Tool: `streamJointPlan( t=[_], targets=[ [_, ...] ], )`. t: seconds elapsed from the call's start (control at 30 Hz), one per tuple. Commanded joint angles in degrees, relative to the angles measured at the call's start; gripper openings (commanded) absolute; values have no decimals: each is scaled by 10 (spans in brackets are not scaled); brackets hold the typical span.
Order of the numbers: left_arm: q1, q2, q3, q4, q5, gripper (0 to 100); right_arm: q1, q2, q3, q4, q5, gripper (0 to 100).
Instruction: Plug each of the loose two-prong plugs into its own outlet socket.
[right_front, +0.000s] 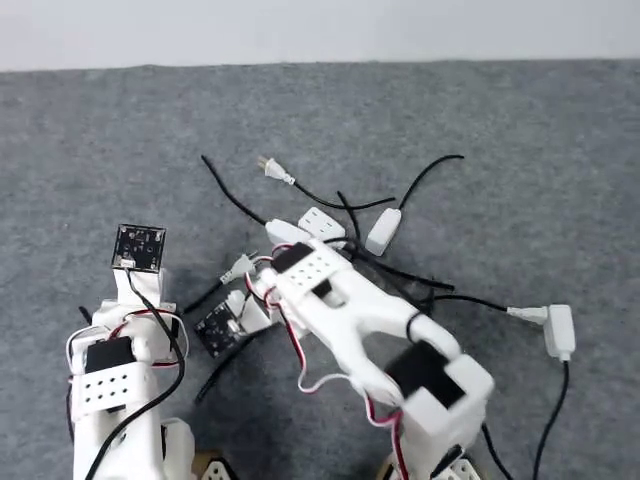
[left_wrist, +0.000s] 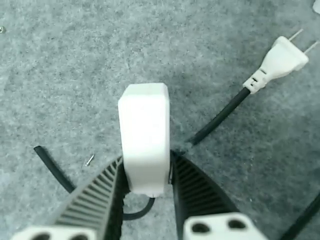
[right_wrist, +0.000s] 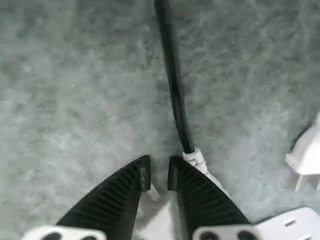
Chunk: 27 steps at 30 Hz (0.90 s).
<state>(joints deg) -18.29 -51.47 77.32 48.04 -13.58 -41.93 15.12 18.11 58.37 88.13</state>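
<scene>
My left gripper (left_wrist: 146, 165) is shut on a white outlet socket block (left_wrist: 145, 125), held just above the grey carpet. A loose white two-prong plug (left_wrist: 282, 56) on a black cable lies beyond it; this plug (right_front: 240, 265) sits mid-table. My right gripper (right_wrist: 157, 172) points down at the carpet, its fingers shut to a narrow slit. Another white plug (right_wrist: 197, 159) with a black cable (right_wrist: 172, 85) lies against the outer side of one finger. The right arm (right_front: 350, 310) reaches in from the lower right. The left arm (right_front: 120, 350) stands at the lower left.
More white sockets (right_front: 320, 222) (right_front: 383, 232) lie tangled with black cables behind the right arm. A loose plug (right_front: 268, 167) lies farther back and another plug (right_front: 552, 325) at the right. A short cable stub (left_wrist: 50, 165) lies near my left gripper.
</scene>
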Motion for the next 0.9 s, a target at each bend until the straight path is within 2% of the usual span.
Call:
streamJointPlan(
  t=[0.0,0.13,0.23,0.4,0.6,0.87],
  targets=[
    [-4,-12,-22,-16,-8,13,-5,22,-86,56,9,69],
    [-4,-12,-22,-16,-8,13,-9,24,-156,161,9,69],
    [-4,-12,-22,-16,-8,13,-7,30,-195,187,7,68],
    [-4,-12,-21,-16,-8,13,-6,32,-190,129,-52,68],
    [-4,-12,-21,-16,-8,13,-6,36,-127,34,-61,68],
    [-4,-12,-20,-16,-8,13,-5,35,-126,31,-62,68]
  ],
)
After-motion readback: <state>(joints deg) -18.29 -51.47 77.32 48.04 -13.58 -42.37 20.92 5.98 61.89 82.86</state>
